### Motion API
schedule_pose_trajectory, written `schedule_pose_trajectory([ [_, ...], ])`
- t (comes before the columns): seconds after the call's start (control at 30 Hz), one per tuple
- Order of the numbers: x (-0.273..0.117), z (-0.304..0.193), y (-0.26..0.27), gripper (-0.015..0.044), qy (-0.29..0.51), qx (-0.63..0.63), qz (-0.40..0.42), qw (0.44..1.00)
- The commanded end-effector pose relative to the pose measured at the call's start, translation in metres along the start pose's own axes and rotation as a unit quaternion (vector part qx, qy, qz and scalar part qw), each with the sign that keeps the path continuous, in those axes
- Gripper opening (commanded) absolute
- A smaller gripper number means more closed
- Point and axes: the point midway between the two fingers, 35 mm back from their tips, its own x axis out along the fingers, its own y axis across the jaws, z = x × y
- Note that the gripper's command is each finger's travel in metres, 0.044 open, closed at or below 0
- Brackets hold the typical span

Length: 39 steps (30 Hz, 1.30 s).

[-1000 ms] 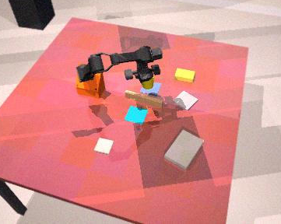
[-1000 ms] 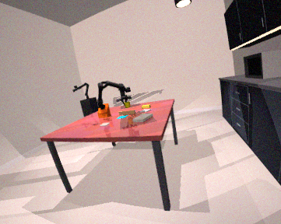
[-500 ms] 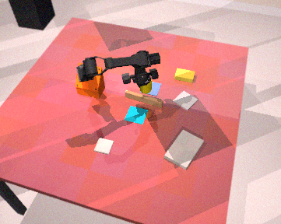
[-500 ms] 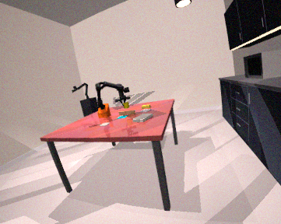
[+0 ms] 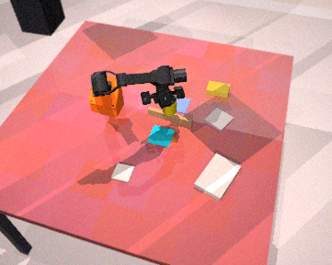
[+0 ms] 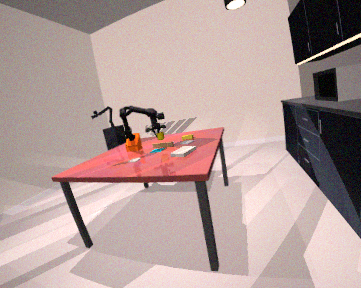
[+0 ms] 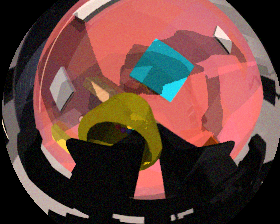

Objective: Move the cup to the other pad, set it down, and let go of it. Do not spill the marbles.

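Gripper: the gripper (image 5: 168, 102) (image 6: 158, 130) (image 7: 150, 127) is being held above the table (image 5: 53, 152) (image 6: 108, 170), its fingers being clenched on the cup's wall.
Cup: the yellow cup (image 5: 169, 109) (image 6: 160, 136) (image 7: 119, 107) is being grasped and held aloft near the wooden bar (image 5: 181, 120) (image 6: 163, 145) (image 7: 100, 91), part of which is being hidden by it in the wrist view. Exact clearance over the bar is not being shown.
Marbles: small red and blue spots, consistent with marbles (image 7: 123, 129), are being seen inside the cup; their number is being obscured by shadow.
Blue pad: the blue pad (image 5: 184, 105) is being seen just beyond the bar in the top view, unoccupied by the cup.
Cyan pad: the cyan pad (image 5: 161, 136) (image 6: 157, 150) (image 7: 162, 70) is being seen near the bar, on the opposite side from the blue pad; no cup is being supported.
Yellow block: the yellow block (image 5: 218, 89) (image 6: 187, 137) (image 7: 62, 139) is being supported by the table, beyond the bar and to its right in the top view.
Grey tile: the grey tile (image 5: 219, 119) (image 7: 61, 88) is being seen right of the bar in the top view.
White slab: the white slab (image 5: 217, 177) (image 6: 183, 151) is being supported well apart from the bar.
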Motion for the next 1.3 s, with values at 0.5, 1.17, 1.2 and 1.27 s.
schedule_pose_trajectory([
  [0.5, 0.0, 0.037, -0.028, 0.0, -0.002, -0.004, -0.003, 1.0],
  [1.17, 0.001, 0.074, -0.057, 0.0, -0.003, -0.004, -0.004, 1.0],
  [1.2, 0.002, 0.074, -0.057, 0.0, -0.003, -0.004, -0.004, 1.0],
  [1.27, 0.003, 0.074, -0.057, 0.0, -0.003, -0.004, -0.004, 1.0],
])
